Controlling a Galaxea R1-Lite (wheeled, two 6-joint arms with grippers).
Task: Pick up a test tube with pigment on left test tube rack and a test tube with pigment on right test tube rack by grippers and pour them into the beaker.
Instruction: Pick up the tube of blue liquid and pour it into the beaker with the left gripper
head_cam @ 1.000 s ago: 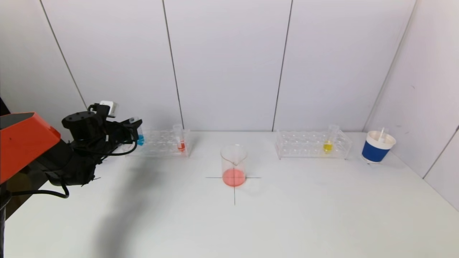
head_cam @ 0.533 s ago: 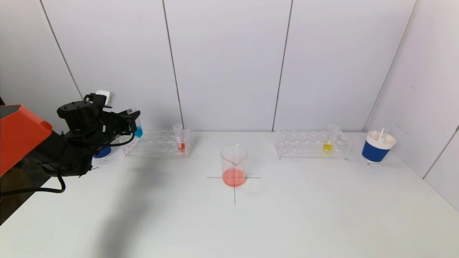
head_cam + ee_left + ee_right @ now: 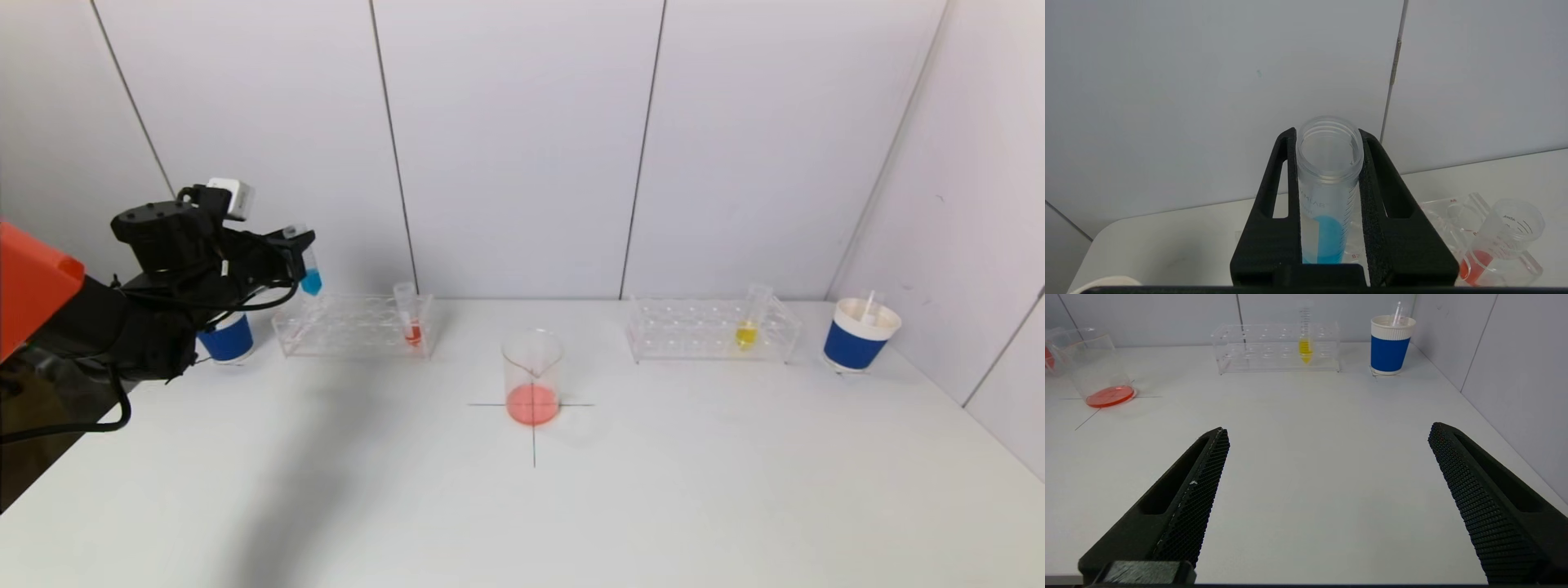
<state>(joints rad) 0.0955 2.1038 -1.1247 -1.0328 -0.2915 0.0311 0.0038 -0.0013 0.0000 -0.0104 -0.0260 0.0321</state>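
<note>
My left gripper (image 3: 299, 247) is shut on a test tube with blue pigment (image 3: 310, 276) and holds it upright above the left end of the left rack (image 3: 355, 327). The wrist view shows the tube (image 3: 1327, 196) clamped between the jaws of the gripper (image 3: 1327, 139). A tube with red pigment (image 3: 408, 318) stands in the left rack. The right rack (image 3: 710, 331) holds a tube with yellow pigment (image 3: 747, 322). The beaker (image 3: 532, 376), with red liquid in its bottom, stands on a cross mark at the centre. My right gripper (image 3: 1327, 433) is open and empty, well above the table, out of the head view.
A blue paper cup (image 3: 227, 336) stands left of the left rack. Another blue cup (image 3: 861, 333) with a stirrer stands right of the right rack. White walls close the back and the right side of the table (image 3: 522, 506).
My left gripper has risen with the blue tube, lifting it out of the left rack. The blue cup behind the arm has come into view.
</note>
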